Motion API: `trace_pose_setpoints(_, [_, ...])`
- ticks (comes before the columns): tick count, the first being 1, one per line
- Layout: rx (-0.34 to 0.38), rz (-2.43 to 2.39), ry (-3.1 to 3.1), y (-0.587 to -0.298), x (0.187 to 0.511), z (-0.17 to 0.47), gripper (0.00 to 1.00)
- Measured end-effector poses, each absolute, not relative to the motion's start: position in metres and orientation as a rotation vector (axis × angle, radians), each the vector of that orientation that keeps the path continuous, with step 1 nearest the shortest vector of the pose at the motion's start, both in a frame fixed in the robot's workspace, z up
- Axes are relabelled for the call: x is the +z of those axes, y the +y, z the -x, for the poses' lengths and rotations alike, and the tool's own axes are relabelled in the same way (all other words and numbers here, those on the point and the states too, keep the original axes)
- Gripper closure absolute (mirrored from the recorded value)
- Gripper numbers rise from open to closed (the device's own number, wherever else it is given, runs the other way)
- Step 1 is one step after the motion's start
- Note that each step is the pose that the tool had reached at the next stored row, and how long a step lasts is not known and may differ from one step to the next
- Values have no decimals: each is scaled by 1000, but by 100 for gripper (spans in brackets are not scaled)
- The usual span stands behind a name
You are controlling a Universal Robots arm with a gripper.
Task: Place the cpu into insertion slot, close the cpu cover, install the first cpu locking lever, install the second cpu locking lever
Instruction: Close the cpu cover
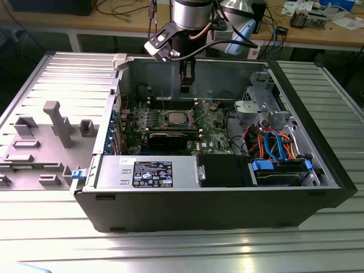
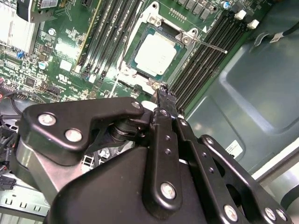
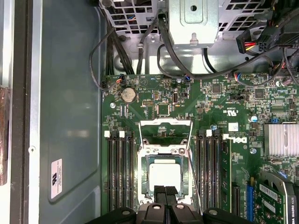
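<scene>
In the exterior view, beyond the graphics card (image 1: pixel 170 138), the cpu (image 1: pixel 175 118) lies seated in the insertion slot (image 3: pixel 146 173). The gripper (image 1: pixel 186 84) hangs above it, fingers pinched together and holding nothing. The cpu cover (image 3: pixel 164 122) lies swung open toward the exterior view's right. Memory slots (image 3: pixel 119 172) hem in two sides.

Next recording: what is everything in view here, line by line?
cpu: one, silver-grey, seated in the insertion slot
cpu cover: one, silvery, flipped open beside the slot
memory slots: two banks, black, either side of the slot
coin battery: one, silver, on the green board
computer case: one, black, on the metal table
power supply: one, grey, inside the case
gripper: one, black, shut, above the cpu
</scene>
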State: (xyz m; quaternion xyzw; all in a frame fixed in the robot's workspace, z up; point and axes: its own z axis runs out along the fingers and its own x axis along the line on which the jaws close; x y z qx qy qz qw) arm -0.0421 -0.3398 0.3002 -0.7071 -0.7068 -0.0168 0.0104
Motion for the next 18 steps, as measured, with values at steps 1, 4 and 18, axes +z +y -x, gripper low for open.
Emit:
trace_pose_setpoints(1, [-52,2207,-2206,-340,300,42,89])
trace_pose_setpoints(4, [-52,2207,-2206,-340,300,41,89])
trace_pose_setpoints(18, [-52,2207,-2206,-340,300,37,89])
